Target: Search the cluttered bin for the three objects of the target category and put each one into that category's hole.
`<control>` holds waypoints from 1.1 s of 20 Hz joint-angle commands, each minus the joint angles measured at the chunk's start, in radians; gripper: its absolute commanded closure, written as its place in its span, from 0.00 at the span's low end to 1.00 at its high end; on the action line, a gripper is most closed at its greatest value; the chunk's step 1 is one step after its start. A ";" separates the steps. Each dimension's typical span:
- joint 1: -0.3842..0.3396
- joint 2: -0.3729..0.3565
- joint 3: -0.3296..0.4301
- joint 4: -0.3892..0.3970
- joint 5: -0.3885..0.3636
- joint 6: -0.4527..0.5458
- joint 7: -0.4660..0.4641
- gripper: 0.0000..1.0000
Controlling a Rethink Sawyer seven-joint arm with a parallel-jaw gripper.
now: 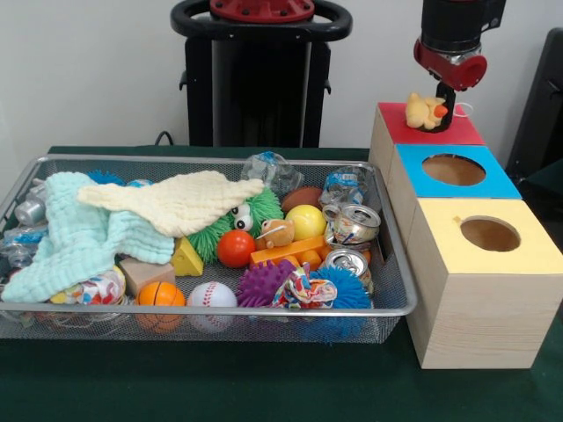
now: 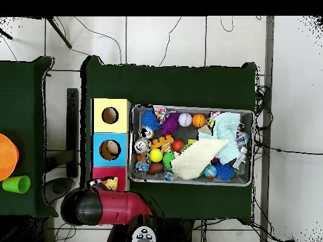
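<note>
Arm point(image 1: 457, 26) cut off at top edge, cloths point(image 1: 132, 220) hiding toys beneath, red box point(image 1: 422, 127) hole hidden.

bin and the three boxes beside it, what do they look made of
Bin: looks like silvery metal wire mesh; contents show through its walls. Boxes: apparently pale unfinished wood, faint grain on the sides, with matte red, blue and yellow tops, painted or covered.

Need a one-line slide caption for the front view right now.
Gripper holds a yellow plush duck over the red box, beside the cluttered wire bin.
</note>
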 commanded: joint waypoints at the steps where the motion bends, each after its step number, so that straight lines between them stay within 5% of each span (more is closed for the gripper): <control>1: 0.012 0.049 0.063 -0.066 -0.047 -0.044 -0.003 1.00; 13: 0.009 0.115 0.053 -0.079 -0.121 -0.132 -0.028 1.00; 22: -0.057 0.163 0.068 -0.107 -0.201 -0.156 -0.063 1.00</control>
